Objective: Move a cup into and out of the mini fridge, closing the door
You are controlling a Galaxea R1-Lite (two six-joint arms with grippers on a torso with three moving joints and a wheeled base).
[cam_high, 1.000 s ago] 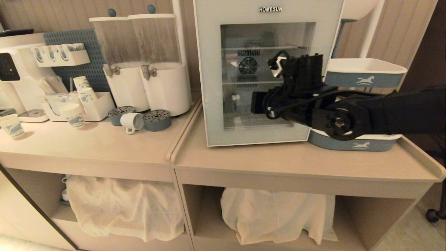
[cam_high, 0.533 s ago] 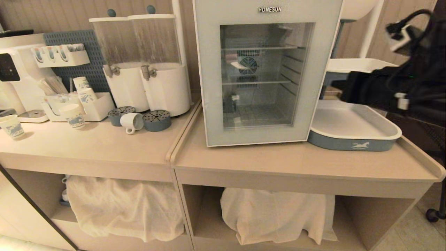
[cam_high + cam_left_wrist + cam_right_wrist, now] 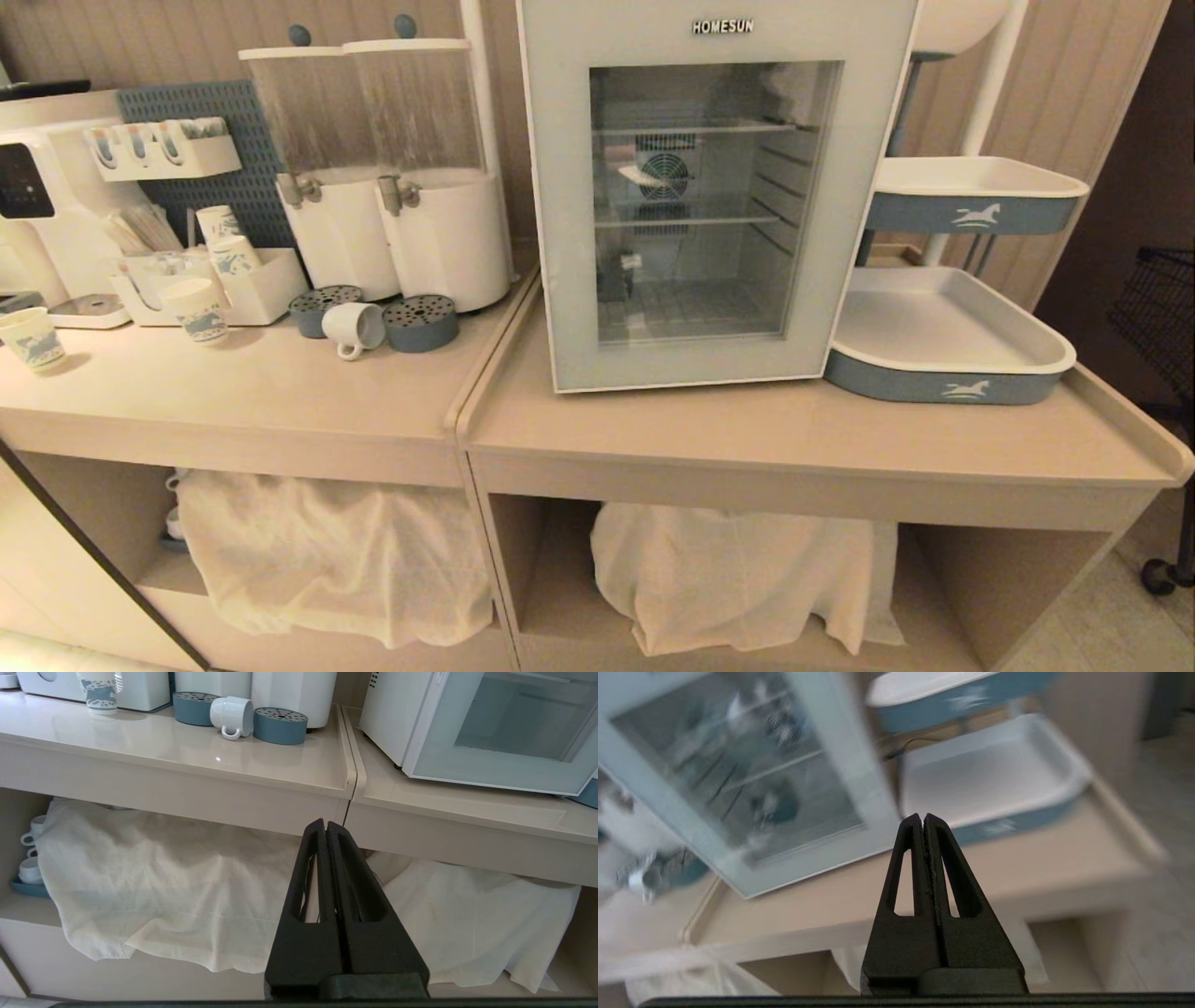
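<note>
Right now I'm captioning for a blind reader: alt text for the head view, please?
A white mini fridge stands shut on a beige counter, trays at its right. Left, a white cup lies on its side before two drink dispensers.

Right wrist view is smeared: the mini fridge (image 3: 738, 774) interior is unreadable, tray (image 3: 990, 774) logo just a blur. Head view cuts the fridge top off above the lettering. Neither arm shows in head view. White cloth (image 3: 163, 891) hides most of the lower shelf; mugs (image 3: 29, 858) only partly visible at its edge.
</note>
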